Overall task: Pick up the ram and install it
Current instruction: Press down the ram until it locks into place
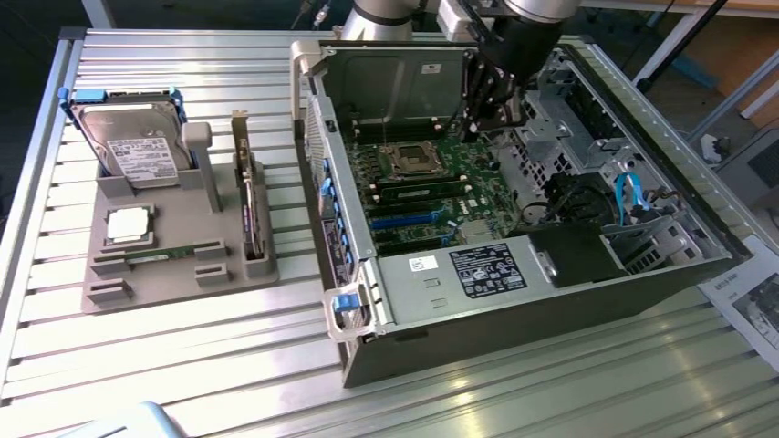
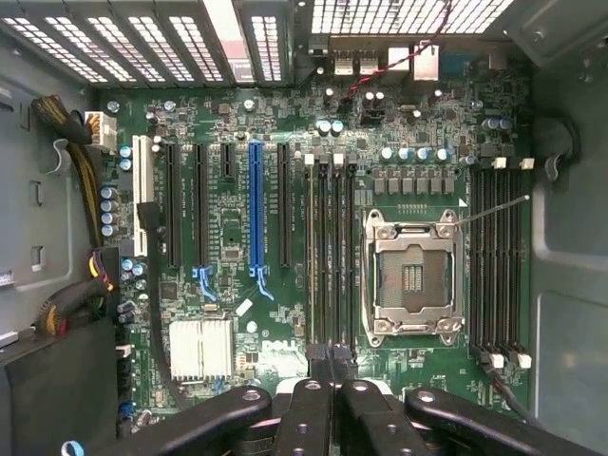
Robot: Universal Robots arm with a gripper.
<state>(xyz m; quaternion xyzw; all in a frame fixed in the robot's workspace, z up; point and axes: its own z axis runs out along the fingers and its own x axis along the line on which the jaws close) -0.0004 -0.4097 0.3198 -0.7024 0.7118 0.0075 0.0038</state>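
Tabletop [image 1: 182, 365] of aluminium slats carries everything, and the biggest thing on it is the computer case [image 1: 512, 319], laid on its side with the panel off so that its board faces up towards a tool coming from above. The arm [image 1: 535, 27] reaches down into that opening. Well apart, towards the exterior view's left, sits a grey parts tray [image 1: 171, 292] whose moulded seats hold each component at a fixed pose, presumably so it can be gripped cleanly. The motherboard [image 2: 237, 218] lies flat on the case floor. In the tray, the hard drive [image 1: 134, 146] leans in its cradle and the expansion card [image 1: 250, 210] stands on edge along the side nearest the case. The gripper [image 1: 487, 123] hangs just over the board, and in the wrist view [image 2: 328, 366] its jaws are closed together, lined up with the near end of the memory slots [image 2: 331, 256] beside the empty CPU socket [image 2: 411, 275]. That alignment suits working a stick along a slot. Nothing is pinched between the jaws. The square processor chip [image 1: 128, 224] rests in its tray pocket. One ram [image 1: 159, 254] stands on edge in its seat in the tray, just below that chip in the exterior view. A second green stick [image 1: 420, 190] seems to stand in the slots next to the socket, though the angle makes that uncertain.
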